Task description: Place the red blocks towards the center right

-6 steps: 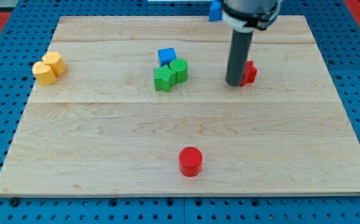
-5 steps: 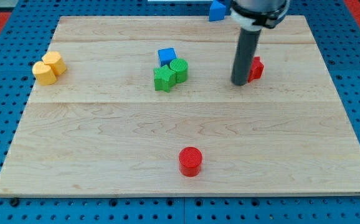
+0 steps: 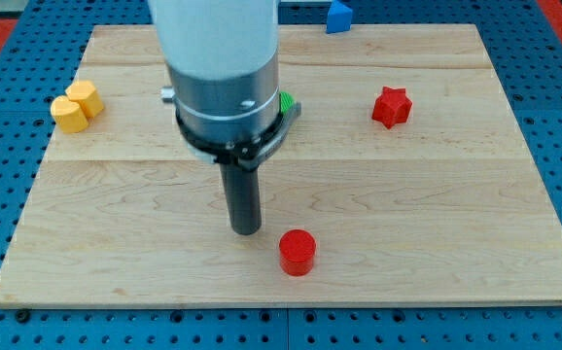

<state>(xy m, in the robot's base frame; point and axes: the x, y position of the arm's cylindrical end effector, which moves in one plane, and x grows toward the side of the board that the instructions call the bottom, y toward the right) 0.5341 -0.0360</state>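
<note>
No pincer on this arm, so nothing is clasped or released; there is just the dark rod, and my tip (image 3: 246, 230) is down on the board (image 3: 437, 224), low in the middle; it sits just to the view's left of the red cylinder (image 3: 298, 252) and a touch above it; near, with a sliver of wood showing between them, so apart as far as I can tell.

The red cylinder stands near the board's bottom edge, about midway across.

The red star (image 3: 392, 106) is up in the view's upper right part of the board, alone, well apart from my tip and from the cylinder; it lies flat on the wood.

The arm's pale body fills the top centre and covers the middle of the board; only a sliver of a green block (image 3: 286, 101) peeps out at its right edge, shape not readable; whatever else lies behind the arm is hidden.

Over on the view's left, two yellow blocks (image 3: 76, 105) touch each other near the board's left edge; one is a heart, the other angular, perhaps a hexagon or pentagon.

At the view's top, a blue block (image 3: 336, 17) rests at the board's far edge, right of centre; its shape is unclear.
</note>
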